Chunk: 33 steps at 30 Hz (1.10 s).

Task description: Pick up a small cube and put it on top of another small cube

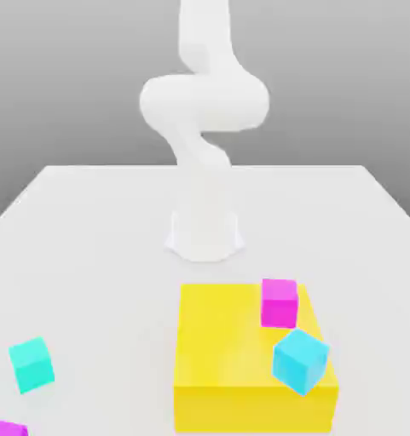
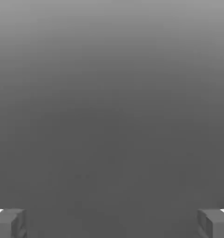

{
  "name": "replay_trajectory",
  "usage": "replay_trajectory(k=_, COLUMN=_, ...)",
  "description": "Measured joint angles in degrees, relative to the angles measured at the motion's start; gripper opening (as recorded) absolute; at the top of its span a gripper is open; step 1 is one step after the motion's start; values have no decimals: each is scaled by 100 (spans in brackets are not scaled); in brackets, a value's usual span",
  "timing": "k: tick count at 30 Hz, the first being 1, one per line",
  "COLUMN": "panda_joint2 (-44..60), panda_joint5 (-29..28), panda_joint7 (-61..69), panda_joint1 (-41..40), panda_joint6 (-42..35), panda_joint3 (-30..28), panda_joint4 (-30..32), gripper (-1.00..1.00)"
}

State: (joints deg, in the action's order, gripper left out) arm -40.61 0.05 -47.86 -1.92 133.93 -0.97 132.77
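Observation:
A small turquoise cube (image 1: 31, 364) rests on the white table (image 1: 89, 255) near the front, at the exterior view's left. The white arm (image 1: 204, 111) rises from its base at the table's middle and runs out of the picture's top. In the hand view my gripper (image 2: 112, 223) is open: its two grey fingertips (image 2: 9, 223) stand far apart at the picture's corners, with nothing between them and only grey background beyond.
A large yellow block (image 1: 251, 362) sits in front of the arm's base. On it are a magenta cube (image 1: 279, 302) and a sky-blue cube (image 1: 300, 359), the latter tilted at the block's edge. Another magenta cube (image 1: 3, 427) lies at the front left corner.

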Motion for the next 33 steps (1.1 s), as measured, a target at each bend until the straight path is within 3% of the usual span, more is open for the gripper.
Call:
replay_trajectory(k=14, panda_joint2=2936, panda_joint5=130, panda_joint7=-1061, panda_joint1=-965, panda_joint6=1213, panda_joint3=-723, panda_joint4=553, gripper=0)
replay_trajectory(k=24, panda_joint2=5038, panda_joint5=614, panda_joint7=-1530, panda_joint1=-1722, panda_joint6=2056, panda_joint3=-1143, panda_joint4=939, gripper=0)
replay_trajectory(k=30, panda_joint2=6295, panda_joint5=1178, panda_joint7=-1258, panda_joint1=-2123, panda_joint6=2887, panda_joint3=-830, panda_joint4=825, gripper=0)
replay_trajectory(k=31, panda_joint2=6440, panda_joint5=1238, panda_joint7=-1213, panda_joint1=-2184, panda_joint6=3002, panda_joint3=-757, panda_joint4=796, gripper=-100)
replay_trajectory(k=33, panda_joint2=6440, panda_joint5=1237, panda_joint7=-1214, panda_joint1=-2184, panda_joint6=3003, panda_joint3=-757, panda_joint4=796, gripper=-100)
